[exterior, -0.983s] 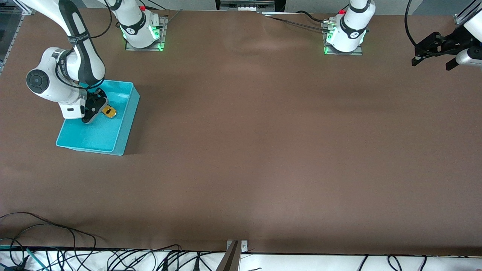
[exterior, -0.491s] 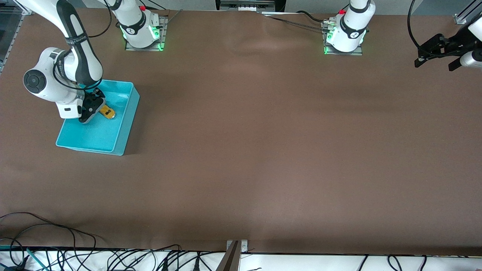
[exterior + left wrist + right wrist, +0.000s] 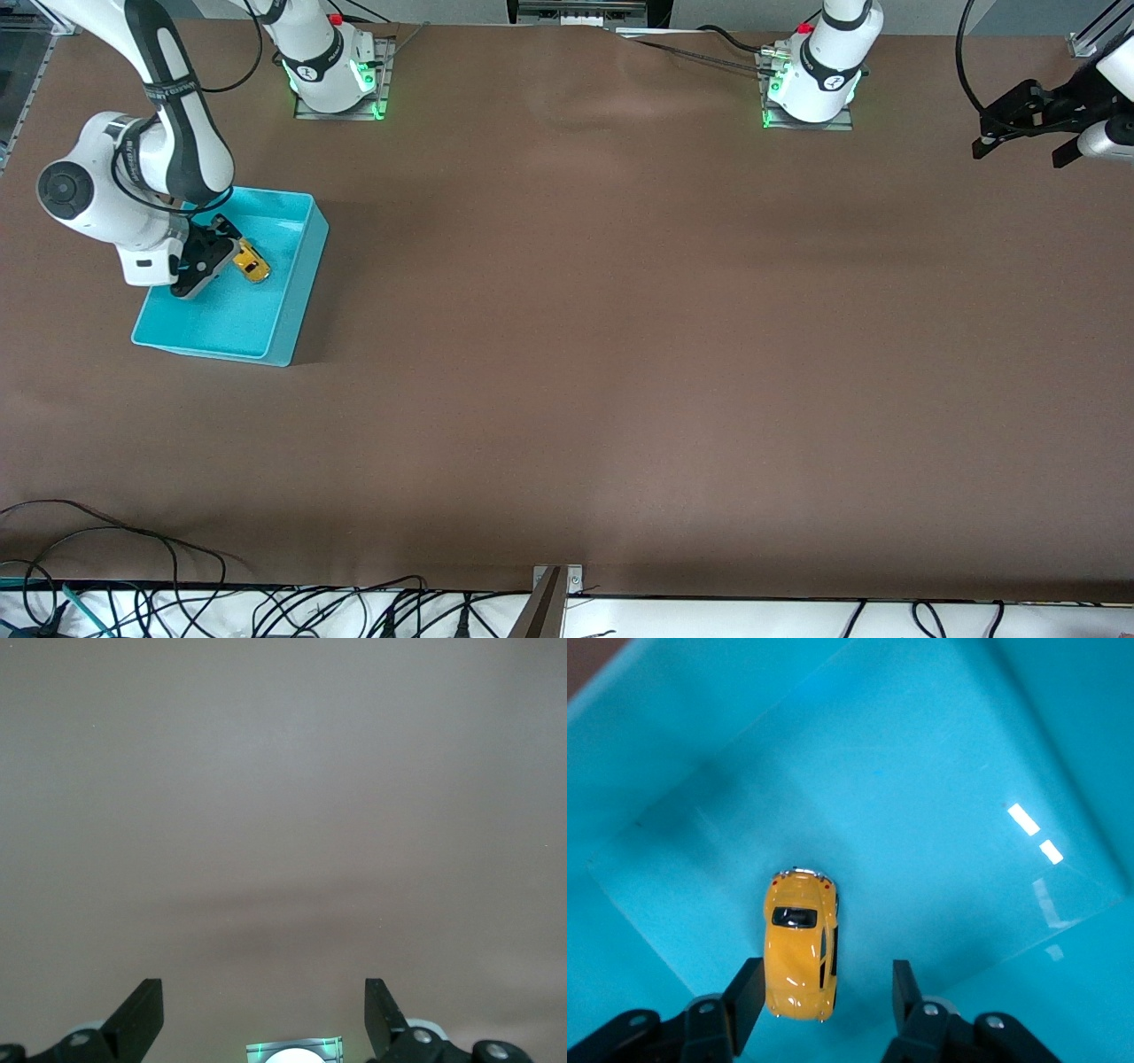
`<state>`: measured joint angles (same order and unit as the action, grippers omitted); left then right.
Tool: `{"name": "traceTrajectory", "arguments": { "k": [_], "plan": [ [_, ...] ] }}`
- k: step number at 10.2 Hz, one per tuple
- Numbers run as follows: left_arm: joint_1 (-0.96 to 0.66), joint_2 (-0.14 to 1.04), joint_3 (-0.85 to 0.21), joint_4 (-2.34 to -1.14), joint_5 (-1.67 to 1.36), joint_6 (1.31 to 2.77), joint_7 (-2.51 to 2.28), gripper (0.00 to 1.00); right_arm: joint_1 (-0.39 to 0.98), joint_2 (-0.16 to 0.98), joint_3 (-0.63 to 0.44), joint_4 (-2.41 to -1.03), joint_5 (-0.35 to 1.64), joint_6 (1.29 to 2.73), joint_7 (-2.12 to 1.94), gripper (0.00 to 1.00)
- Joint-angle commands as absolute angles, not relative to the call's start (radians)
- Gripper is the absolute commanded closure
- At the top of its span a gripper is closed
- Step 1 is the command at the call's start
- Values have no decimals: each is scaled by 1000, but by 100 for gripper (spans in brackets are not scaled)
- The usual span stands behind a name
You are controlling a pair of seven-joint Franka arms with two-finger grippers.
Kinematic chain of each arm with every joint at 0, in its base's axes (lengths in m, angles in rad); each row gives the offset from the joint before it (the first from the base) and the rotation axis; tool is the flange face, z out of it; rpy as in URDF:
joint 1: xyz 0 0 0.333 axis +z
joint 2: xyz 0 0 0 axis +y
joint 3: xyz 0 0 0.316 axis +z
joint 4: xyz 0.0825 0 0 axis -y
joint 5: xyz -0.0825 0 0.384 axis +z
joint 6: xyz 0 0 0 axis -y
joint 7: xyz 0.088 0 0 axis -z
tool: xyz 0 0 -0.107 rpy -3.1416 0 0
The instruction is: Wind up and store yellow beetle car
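The yellow beetle car [image 3: 252, 263] rests on its wheels on the floor of the turquoise bin [image 3: 301, 257] at the right arm's end of the table. In the right wrist view the car [image 3: 800, 953] lies free on the bin floor [image 3: 921, 815], its tail between the open fingers. My right gripper [image 3: 205, 262] is open, just above the bin floor beside the car. My left gripper [image 3: 1028, 133] is open and empty, raised over the table's edge at the left arm's end; its wrist view shows bare table and a bit of an arm's base.
The brown table [image 3: 620, 354] stretches wide between the bin and the left arm. The bin's walls stand round the car. Cables lie along the table edge nearest the front camera [image 3: 177, 594].
My right gripper has drawn back up and away from the car, which stays lying in the bin. The left arm has barely shifted.
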<state>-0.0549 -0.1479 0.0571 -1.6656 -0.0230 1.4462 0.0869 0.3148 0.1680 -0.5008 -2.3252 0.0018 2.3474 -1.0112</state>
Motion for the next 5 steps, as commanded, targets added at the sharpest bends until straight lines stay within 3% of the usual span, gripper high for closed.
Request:
{"name": "traceTrajectory", "arguments": {
  "k": [1, 2, 5],
  "plan": [
    [-54, -135, 51, -1634, -48, 1425, 81, 0, 314, 124, -448, -2097, 2, 2055, -849, 11],
    [-54, -135, 48, -1634, -48, 1425, 80, 0, 318, 130, -428, -1982, 2, 1945, -759, 0],
    [-54, -135, 48, -1634, -48, 1425, 81, 0, 318, 120, -371, -1795, 20, 1825, -564, 0]
  ]
}}
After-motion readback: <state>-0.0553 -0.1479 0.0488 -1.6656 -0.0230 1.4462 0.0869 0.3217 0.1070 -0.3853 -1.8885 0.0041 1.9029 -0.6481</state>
